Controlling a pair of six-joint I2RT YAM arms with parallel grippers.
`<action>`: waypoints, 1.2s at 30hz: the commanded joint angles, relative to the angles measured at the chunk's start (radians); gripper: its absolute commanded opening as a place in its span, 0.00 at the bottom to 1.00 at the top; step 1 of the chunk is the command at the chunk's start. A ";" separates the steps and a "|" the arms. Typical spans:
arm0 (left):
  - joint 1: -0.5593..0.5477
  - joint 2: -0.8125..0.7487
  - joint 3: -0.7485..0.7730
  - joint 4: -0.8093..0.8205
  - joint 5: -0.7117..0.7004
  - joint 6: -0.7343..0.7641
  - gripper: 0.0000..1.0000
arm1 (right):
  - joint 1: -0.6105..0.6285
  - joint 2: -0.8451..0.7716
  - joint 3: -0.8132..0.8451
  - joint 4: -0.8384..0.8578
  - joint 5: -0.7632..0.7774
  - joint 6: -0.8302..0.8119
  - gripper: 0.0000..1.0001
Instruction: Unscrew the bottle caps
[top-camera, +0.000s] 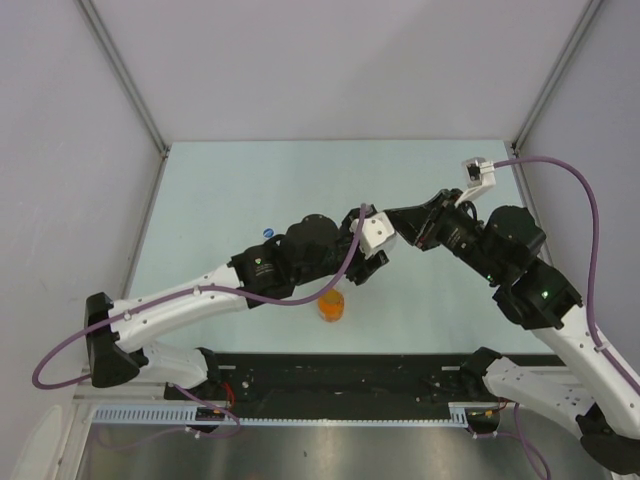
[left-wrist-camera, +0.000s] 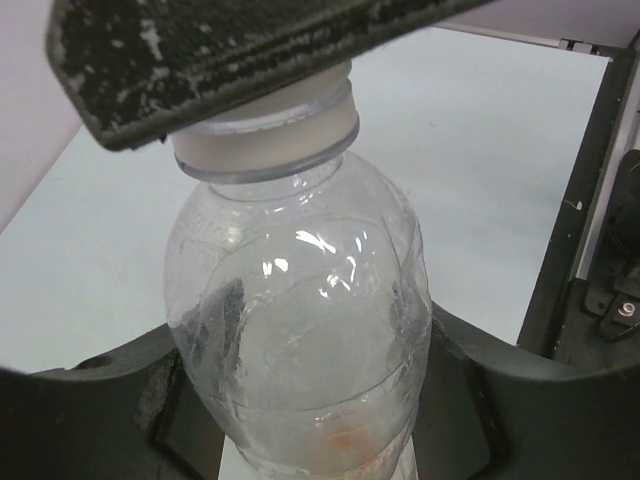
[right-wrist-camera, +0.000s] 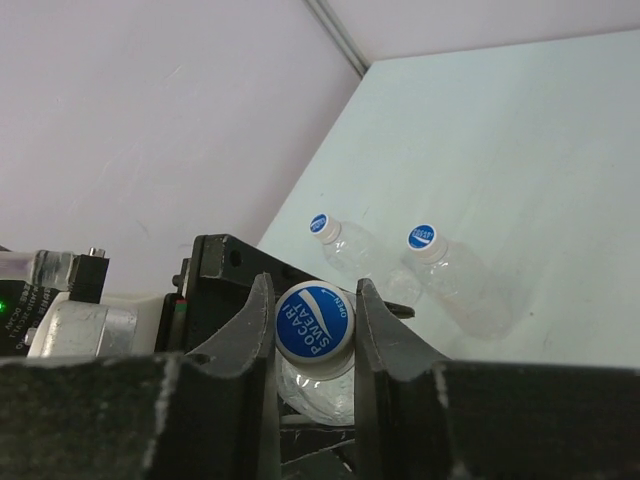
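Clear plastic bottle is the one in play, sitting about mid-worktop where the two arms meet. Left claw is clenched round its belly, a finger on each side. Orange bottle stands upright just on the near side of that claw, with nothing touching it. Right claw is clamped tight on the blue cap of the held bottle, one finger pressed against each side. Further right in the right wrist view, two more clear bottles stand upright next to each other, blue caps on.
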 joint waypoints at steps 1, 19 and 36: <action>-0.008 -0.010 0.022 0.027 -0.008 0.019 0.00 | 0.004 -0.007 0.018 0.024 -0.001 -0.009 0.00; 0.041 -0.071 0.031 0.128 1.275 -0.178 0.00 | -0.075 -0.075 0.030 0.155 -0.616 -0.271 0.00; 0.044 -0.008 0.025 0.535 1.457 -0.455 0.00 | -0.107 -0.015 0.079 0.129 -0.937 -0.375 0.00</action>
